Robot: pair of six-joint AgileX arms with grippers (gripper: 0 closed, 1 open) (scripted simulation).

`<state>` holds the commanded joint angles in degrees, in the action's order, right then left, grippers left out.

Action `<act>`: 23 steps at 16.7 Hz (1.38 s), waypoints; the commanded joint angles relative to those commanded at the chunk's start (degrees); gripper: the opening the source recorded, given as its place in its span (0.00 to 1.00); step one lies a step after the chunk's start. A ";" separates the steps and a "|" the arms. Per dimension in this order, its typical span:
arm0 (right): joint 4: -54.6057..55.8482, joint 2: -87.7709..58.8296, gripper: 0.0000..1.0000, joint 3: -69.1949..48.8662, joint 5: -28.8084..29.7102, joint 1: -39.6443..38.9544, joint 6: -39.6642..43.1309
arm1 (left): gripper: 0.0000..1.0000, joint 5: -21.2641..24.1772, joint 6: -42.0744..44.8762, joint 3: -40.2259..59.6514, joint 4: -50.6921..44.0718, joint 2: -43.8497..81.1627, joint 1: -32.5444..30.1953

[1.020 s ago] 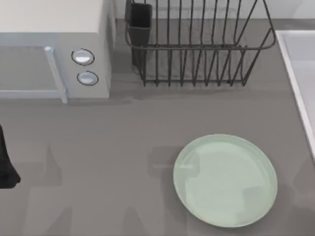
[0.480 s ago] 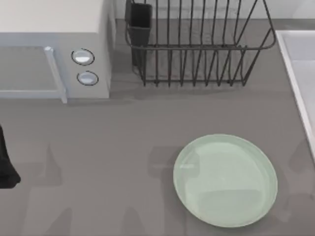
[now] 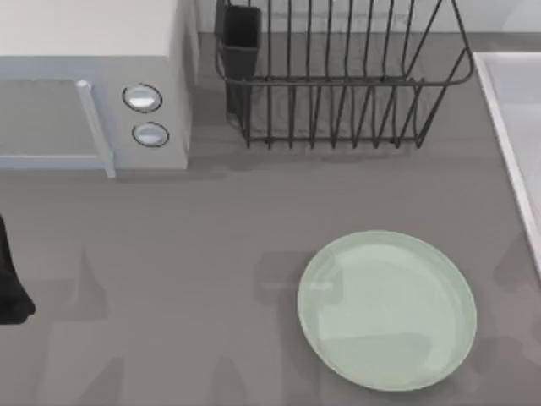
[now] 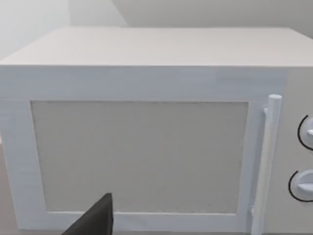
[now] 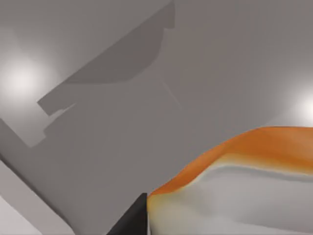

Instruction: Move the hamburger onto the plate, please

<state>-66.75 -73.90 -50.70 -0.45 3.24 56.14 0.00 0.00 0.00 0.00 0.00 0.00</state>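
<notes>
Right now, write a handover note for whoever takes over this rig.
Left arm: parked at the table's left edge, its gripper facing the microwave; idle.
Right gripper: close against the hamburger, above the grey table. Whether it grips it is unclear.
Plate: front right of the table, nothing on it; a dish rack stands behind it.
Done: nothing delivered yet.
Left: confirm the grip, carry the hamburger over, set it on the plate.
</notes>
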 joint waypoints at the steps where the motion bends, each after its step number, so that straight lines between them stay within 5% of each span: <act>1: -0.04 -0.38 0.00 -0.38 0.01 -0.35 0.64 | 1.00 0.00 0.00 0.00 0.00 0.00 0.00; 7: -0.23 -8.29 0.00 -7.80 0.22 -8.80 17.03 | 1.00 0.00 0.00 0.00 0.00 0.00 0.00; 17: 1.13 -28.30 0.00 -24.55 0.45 -33.27 72.01 | 1.00 0.00 0.00 0.00 0.00 0.00 0.00; 23: 2.81 -33.20 0.00 -29.20 0.63 -41.05 85.09 | 1.00 0.00 0.00 0.00 0.00 0.00 0.00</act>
<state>-63.94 -107.10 -79.89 0.17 -37.81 141.24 0.00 0.00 0.00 0.00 0.00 0.00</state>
